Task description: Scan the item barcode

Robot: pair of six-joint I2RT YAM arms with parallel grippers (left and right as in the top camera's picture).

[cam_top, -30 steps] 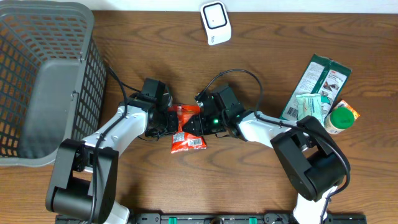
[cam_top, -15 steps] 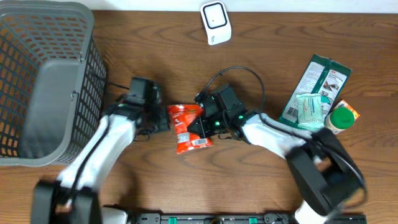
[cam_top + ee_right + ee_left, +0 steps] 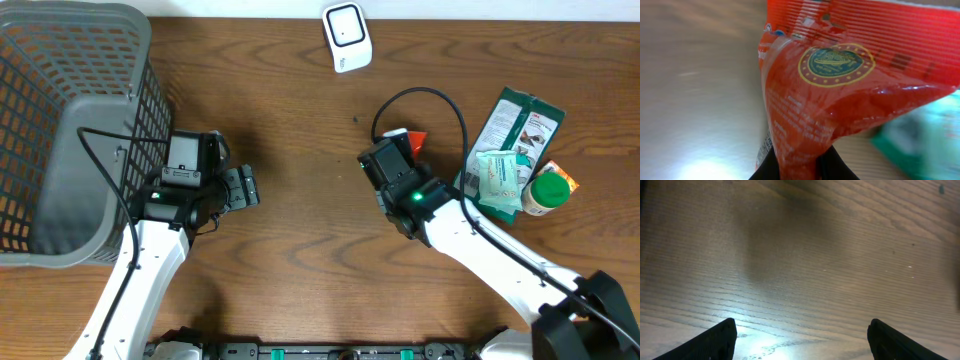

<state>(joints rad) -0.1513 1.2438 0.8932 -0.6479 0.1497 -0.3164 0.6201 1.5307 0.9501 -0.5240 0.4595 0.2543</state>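
The item is a red snack packet (image 3: 840, 75), pinched at its lower end by my right gripper (image 3: 802, 167), which is shut on it. A white strip with dark print (image 3: 765, 145) shows at the packet's left edge. From overhead, only a red corner of the packet (image 3: 415, 137) sticks out past the right gripper (image 3: 398, 158), mid-table. The white scanner (image 3: 347, 37) stands at the far edge, well apart from the packet. My left gripper (image 3: 243, 188) is open over bare wood; its fingertips (image 3: 715, 340) stand far apart with nothing between them.
A grey mesh basket (image 3: 70, 120) fills the far left. At the right lie a green packet (image 3: 515, 125), a pale teal pouch (image 3: 500, 175) and a green-capped bottle (image 3: 548, 190), close to the right arm. A black cable (image 3: 430, 100) loops above the right gripper.
The left gripper has let go of the red packet, opened and pulled back to the left. The right gripper has shut on the packet and carried it up and to the right.
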